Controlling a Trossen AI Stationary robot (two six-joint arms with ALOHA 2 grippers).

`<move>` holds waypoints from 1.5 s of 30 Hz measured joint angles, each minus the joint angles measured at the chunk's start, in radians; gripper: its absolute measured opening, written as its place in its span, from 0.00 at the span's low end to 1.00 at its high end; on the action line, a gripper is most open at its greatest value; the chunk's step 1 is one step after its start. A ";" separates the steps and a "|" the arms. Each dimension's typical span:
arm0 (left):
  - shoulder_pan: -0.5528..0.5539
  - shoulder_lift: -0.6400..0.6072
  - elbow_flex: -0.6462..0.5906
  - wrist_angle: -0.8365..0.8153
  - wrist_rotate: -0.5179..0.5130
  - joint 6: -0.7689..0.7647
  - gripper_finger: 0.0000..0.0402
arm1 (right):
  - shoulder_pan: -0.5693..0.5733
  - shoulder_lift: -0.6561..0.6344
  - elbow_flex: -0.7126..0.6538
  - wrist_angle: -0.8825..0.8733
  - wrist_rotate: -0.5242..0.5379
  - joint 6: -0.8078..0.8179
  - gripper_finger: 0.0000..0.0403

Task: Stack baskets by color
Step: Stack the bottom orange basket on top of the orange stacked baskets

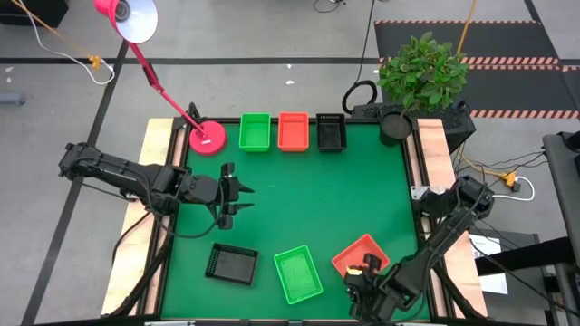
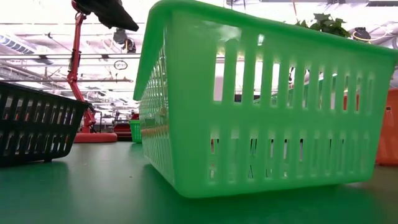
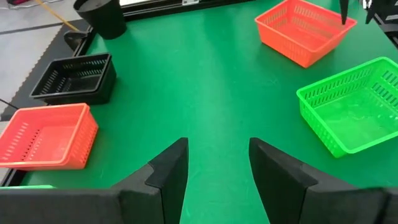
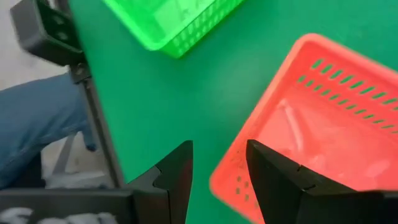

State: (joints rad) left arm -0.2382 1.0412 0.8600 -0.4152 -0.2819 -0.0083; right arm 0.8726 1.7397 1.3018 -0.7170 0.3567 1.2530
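Baskets lie on the green bench: green, orange and black ones in a row beside the pink lamp base, with black, green and orange ones across from it. Left hand hovers open, empty, between the groups. Right hand hangs open over the front orange basket's rim.

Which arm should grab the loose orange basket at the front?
Right. The right gripper, jaws open, hovers at the orange basket's front rim, so probably it. The left gripper hangs mid-table, well away, nearer the black basket.
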 joint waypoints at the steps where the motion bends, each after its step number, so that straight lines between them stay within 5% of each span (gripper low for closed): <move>1: 0.000 0.000 0.000 0.000 -0.001 0.001 0.43 | 0.000 0.000 -0.007 0.001 0.008 0.000 0.36; 12: 0.000 0.000 0.000 0.000 -0.008 0.006 0.43 | -0.038 0.000 -0.091 0.009 0.006 0.003 0.34; 23: 0.001 0.000 0.000 0.000 -0.008 0.013 0.43 | -0.084 -0.002 -0.104 -0.064 -0.085 -0.022 0.03; 28: 0.001 0.000 0.000 0.000 -0.008 -0.005 0.43 | -0.122 -0.032 -0.100 -0.123 -0.123 -0.084 0.03; 38: -0.001 0.000 0.000 -0.033 -0.009 -0.080 0.43 | -0.276 -0.218 -0.100 -0.215 0.036 -0.452 0.01; 45: -0.004 0.000 0.000 -0.055 -0.009 -0.026 0.43 | -0.432 -0.312 -0.100 -0.092 0.063 -0.778 0.01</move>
State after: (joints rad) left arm -0.2420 1.0412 0.8597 -0.4701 -0.2909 -0.0338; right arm 0.4405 1.4282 1.2022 -0.8094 0.4198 0.4753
